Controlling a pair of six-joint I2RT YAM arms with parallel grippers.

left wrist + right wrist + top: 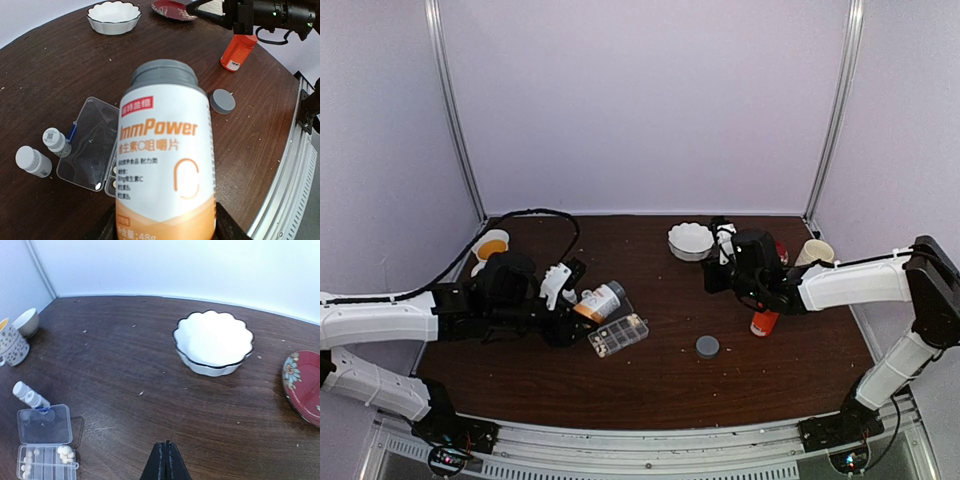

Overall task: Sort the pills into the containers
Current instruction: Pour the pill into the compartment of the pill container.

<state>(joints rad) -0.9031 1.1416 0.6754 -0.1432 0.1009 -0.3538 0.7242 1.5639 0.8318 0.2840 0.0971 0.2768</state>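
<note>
Dark wood table (670, 390), both arms out over it. L arm reaches in from the left side; L gripper (578, 302) is clamped on a white-orange bottle (165, 150), fingers on either side of its base, cap off, grey neck pointing away from the wrist. R gripper (166, 460) hangs over bare wood w/ fingers pressed together, nothing btw them. Scalloped white bowl (212, 342) sits toward the back, red plate (305, 385) to its right, apart from it. Spotted mug (11, 342) and a small cup (26, 321) stand at the far left edge. Clear box (618, 335) lies just beside the held bottle, lid (90, 145) flipped open flat. Orange bottle (764, 322) stands by the R arm; grey cap (707, 346) lies loose near it, not touching. Two tiny white bottles (34, 161) stand just beside the lid. Pills (65, 452): whitish, in the box's compartments; count too small to tell.
</note>
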